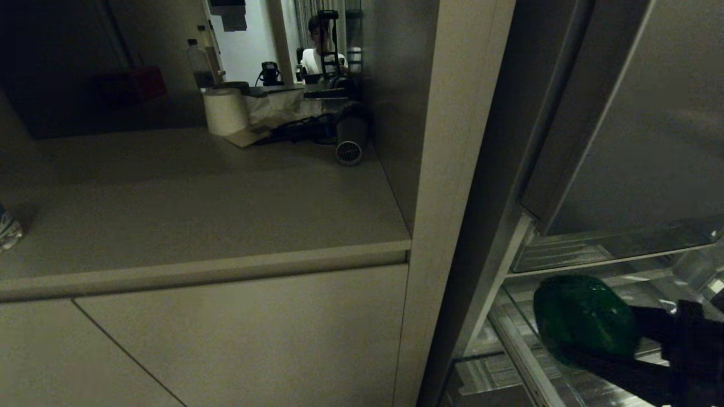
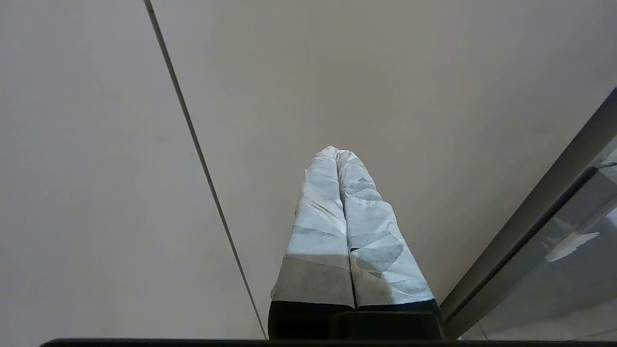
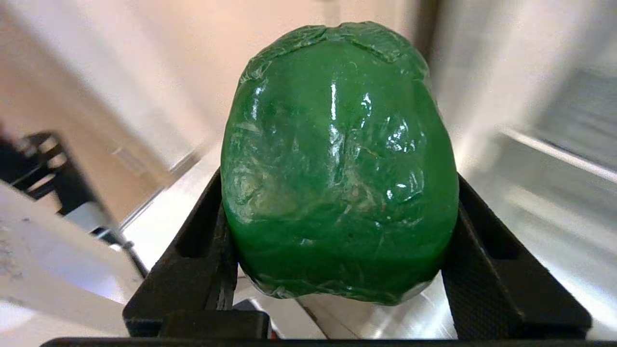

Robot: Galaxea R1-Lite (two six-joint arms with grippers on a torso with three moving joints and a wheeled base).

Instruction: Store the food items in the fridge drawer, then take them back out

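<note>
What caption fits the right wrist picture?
Right gripper clamps a shiny green pepper wrapped in plastic film.

The fridge drawer (image 1: 565, 362) lies open from above, below a glass shelf (image 1: 599, 251). The cabinet side panel (image 1: 452, 186) walls its left. Clutter (image 1: 294, 121) crowds the countertop's (image 1: 198, 198) back edge.

A home kitchen; beige countertop (image 1: 198, 209), cabinet fronts (image 1: 237, 339), open fridge (image 1: 622, 141).

head: I look down across the counter (image 1: 198, 198), fridge drawer (image 1: 565, 254) at 4 o'clock | left wrist: close on cabinet door (image 2: 385, 96) | right wrist: tight on green pepper (image 3: 337, 164) — shared with head (image 1: 582, 316)
</note>
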